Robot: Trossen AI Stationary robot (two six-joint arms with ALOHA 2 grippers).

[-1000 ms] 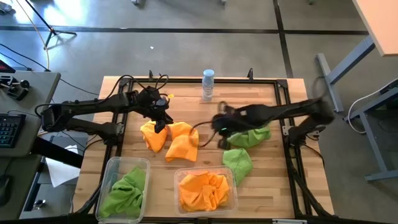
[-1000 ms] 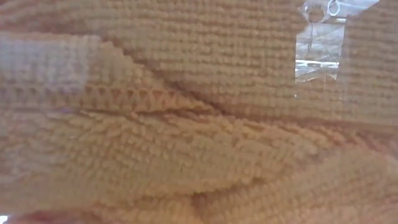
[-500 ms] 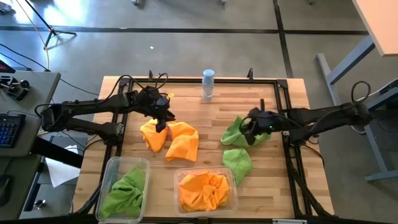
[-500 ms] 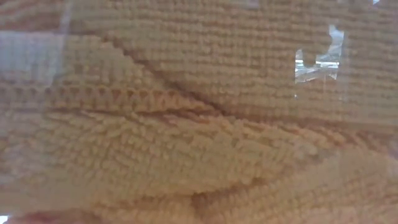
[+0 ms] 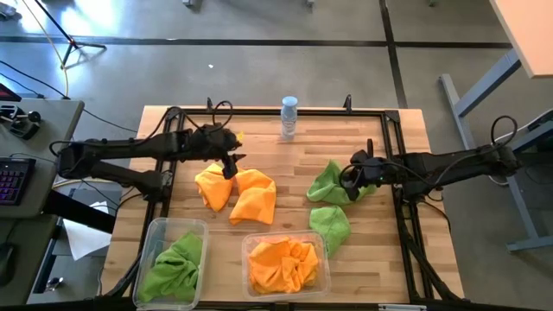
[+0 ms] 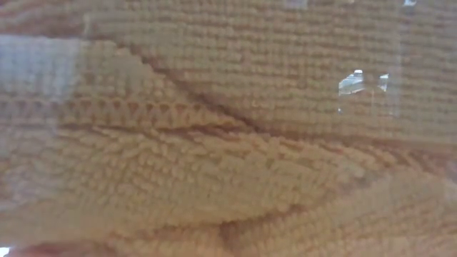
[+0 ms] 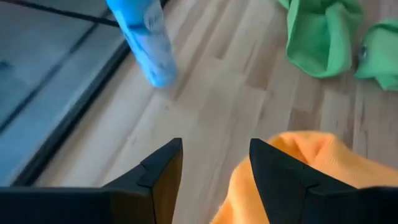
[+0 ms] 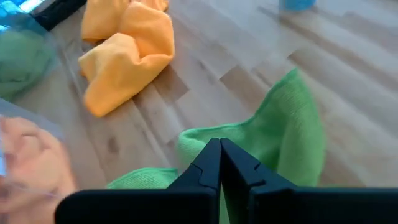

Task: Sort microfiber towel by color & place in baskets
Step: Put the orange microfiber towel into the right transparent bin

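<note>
A: From above, where do the arms stand?

B: The left gripper [image 5: 229, 166] sits at the far edge of the loose orange towels [image 5: 235, 193] on the tabletop [image 5: 294, 154], about where it was a second ago. The right gripper [image 5: 348, 181] is above the far green towel [image 5: 339, 182] at the right; a second ago it hung blurred over the middle of the tabletop, and it has since swung out to the right.

A: And the baskets?

B: At the near edge, unchanged: the narrower basket [image 5: 152, 235] holds a green towel [image 5: 176, 262], the wider basket [image 5: 321, 250] holds an orange towel [image 5: 281, 262]. Another green towel [image 5: 331, 225] lies just right of the wider one. A small bottle [image 5: 289, 117] stands at the far side.

A: The low view?

B: Filled by orange cloth [image 6: 214, 143] close against the lens, as before.

A: Left wrist?

B: Its fingers [image 7: 163, 171] are spread, empty, with an orange towel [image 7: 298, 168] beside one of them and the bottle [image 7: 144, 40] beyond.

A: Right wrist?

B: Its fingers [image 8: 233, 168] are pressed together over the green towel [image 8: 280, 134]; I cannot tell whether cloth is pinched between them.
</note>
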